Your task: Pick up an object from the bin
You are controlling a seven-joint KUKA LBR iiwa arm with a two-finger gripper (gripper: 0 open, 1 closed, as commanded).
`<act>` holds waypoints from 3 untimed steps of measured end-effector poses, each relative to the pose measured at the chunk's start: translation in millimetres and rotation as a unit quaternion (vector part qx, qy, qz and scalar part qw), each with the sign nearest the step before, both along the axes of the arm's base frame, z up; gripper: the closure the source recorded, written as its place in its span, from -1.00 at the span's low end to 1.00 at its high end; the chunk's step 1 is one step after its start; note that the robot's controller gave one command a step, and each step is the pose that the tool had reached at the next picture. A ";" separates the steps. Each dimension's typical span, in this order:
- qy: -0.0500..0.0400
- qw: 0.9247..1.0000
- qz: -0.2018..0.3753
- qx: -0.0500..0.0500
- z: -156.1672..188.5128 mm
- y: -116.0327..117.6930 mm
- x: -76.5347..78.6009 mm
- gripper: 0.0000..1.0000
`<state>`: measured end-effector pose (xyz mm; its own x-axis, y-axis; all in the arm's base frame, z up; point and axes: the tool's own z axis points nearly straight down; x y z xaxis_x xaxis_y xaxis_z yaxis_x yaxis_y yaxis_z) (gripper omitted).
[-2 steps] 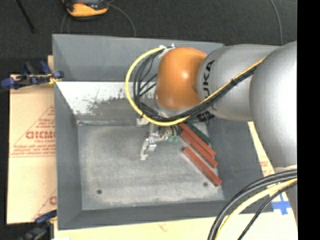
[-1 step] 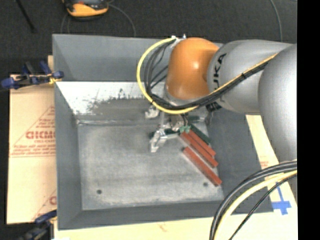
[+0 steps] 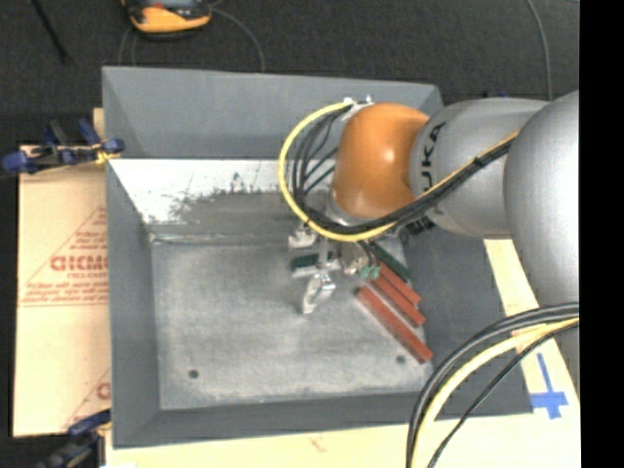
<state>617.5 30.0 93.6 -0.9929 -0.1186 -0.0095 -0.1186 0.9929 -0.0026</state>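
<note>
The gripper (image 3: 314,293) hangs low over the middle of the grey bin (image 3: 129,291), just off the near end of a bundle of red-brown bars (image 3: 393,310). Whether it is open or closed cannot be told from above, and nothing can be seen in its hold. The bars lie side by side, touching, and slant from the bin's middle toward its front right corner. They are the likeliest thing to be picked. A small green piece (image 3: 373,270) sits at their upper end, partly under the arm (image 3: 487,174).

The risk, by this reading, is a miss: the gripper stands beside the bars, not over them, and a close here may catch only the bare floor — or nudge the bundle apart.

Count: two bars for certain, perhaps three; more than one green piece — the rest of the floor bare.
</note>
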 end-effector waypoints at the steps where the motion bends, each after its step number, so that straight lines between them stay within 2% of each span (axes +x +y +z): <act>1: 0.008 0.998 -0.070 0.004 -13.3 -31.9 21.9 1.00; 2: 0.006 0.997 -0.070 0.004 -12.9 -32.2 22.7 1.00; 3: 0.002 0.999 -0.042 0.001 155.3 -24.6 20.2 1.00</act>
